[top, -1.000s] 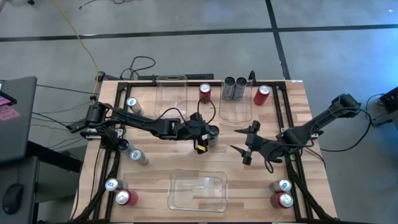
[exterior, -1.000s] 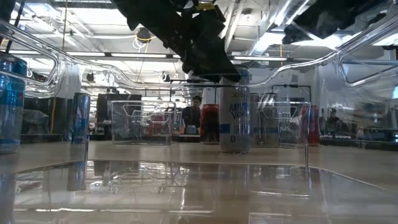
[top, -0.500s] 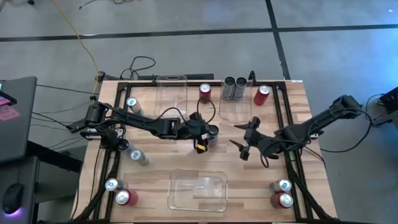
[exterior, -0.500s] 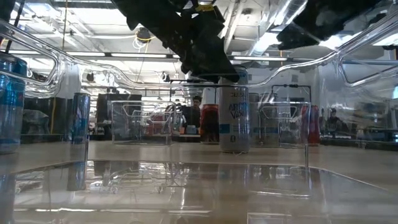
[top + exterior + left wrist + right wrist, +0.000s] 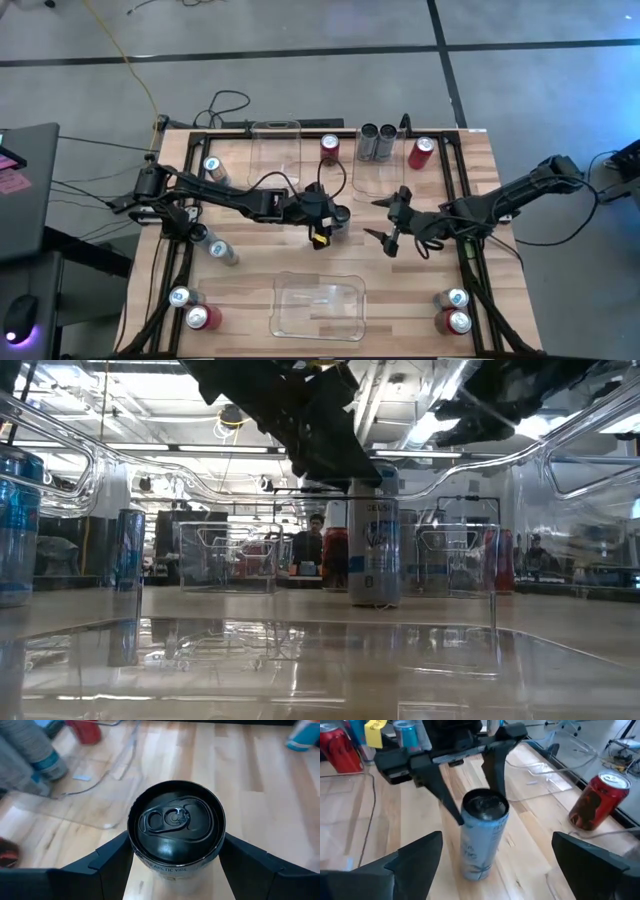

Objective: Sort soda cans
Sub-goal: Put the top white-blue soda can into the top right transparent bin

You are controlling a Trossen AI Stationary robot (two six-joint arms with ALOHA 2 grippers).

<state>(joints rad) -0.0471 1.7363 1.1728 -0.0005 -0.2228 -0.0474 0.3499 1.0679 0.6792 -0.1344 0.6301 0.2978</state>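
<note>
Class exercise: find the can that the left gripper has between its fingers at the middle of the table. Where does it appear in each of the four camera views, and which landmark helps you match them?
High view: can at table centre, mostly under the left gripper.
Low view: standing upright, centre.
Left wrist view: dark top, centre.
Right wrist view: centre, upright.
Shared landmark: the left gripper's fingers flanking it.

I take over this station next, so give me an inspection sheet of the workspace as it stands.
Surface: wooden table, black frame rails.
Job's things: grey-white can upright mid-table; two dark cans in a far clear bin; red cans and others at edges and corners.
Clutter: two more clear bins.
Grippers: left pincer shut on grey-white can; right pincer open beside it.
Cables: black and yellow leads behind table.
Surroundings: monitor at left, people in the distance.
</note>
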